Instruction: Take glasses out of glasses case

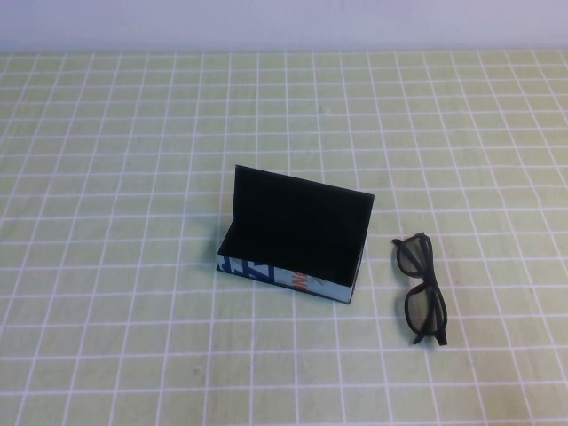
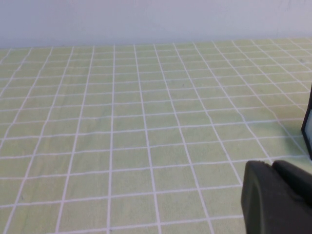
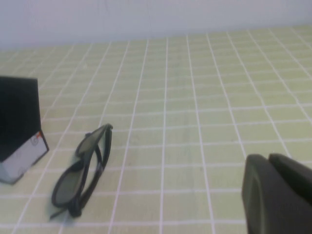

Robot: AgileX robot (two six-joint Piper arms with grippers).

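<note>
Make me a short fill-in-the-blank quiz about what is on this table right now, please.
1. The lid of the case stands ____.
2. The glasses lie on the tablecloth, ____ the case, on its right.
3. The temples of the glasses are ____.
4. Neither the left gripper nor the right gripper, each seen only in its own wrist view, ____ the glasses.

Missing words: open; outside; folded; touches
</note>
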